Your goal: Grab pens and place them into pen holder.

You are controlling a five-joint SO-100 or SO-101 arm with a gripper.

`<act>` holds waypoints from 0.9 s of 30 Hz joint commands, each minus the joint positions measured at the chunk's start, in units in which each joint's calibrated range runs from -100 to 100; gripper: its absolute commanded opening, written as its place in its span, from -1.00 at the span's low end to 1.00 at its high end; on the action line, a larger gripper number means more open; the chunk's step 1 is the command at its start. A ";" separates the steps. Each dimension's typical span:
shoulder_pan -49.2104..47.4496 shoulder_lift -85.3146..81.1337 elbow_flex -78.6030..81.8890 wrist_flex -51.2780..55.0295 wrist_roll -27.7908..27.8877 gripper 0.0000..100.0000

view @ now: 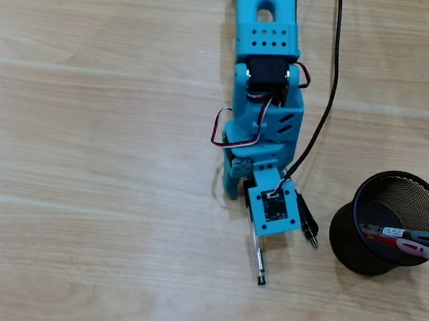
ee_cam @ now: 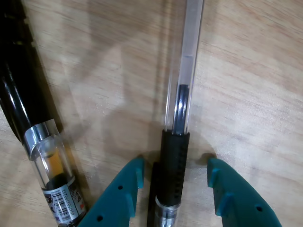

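My gripper (ee_cam: 174, 165) is open and low over the table. Its teal fingers (ee_cam: 128, 189) stand on either side of a clear pen (ee_cam: 182, 71) with a dark rubber section, with a small gap on each side. In the overhead view this pen (view: 258, 258) sticks out from under the wrist, back end toward the bottom edge. A black pen (ee_cam: 23, 94) lies just left of the fingers in the wrist view; overhead the black pen (view: 308, 225) shows right of the wrist. The black mesh pen holder (view: 370, 190) stands at the right and holds a red pen (view: 417, 251) and a clear black-capped pen (view: 412, 235).
The blue arm (view: 263, 71) reaches down from the top edge of the overhead view, with a black cable (view: 334, 74) trailing along its right side. The light wooden tabletop (view: 80, 150) lies all around.
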 commanded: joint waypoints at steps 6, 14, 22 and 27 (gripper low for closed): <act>3.05 -4.49 -2.41 -0.16 -3.29 -0.97; 3.53 -21.39 -4.58 -4.54 -4.12 -0.97; -8.64 -21.48 -3.77 -47.60 -13.43 -0.97; -14.77 -15.98 6.82 -68.31 -17.77 -0.96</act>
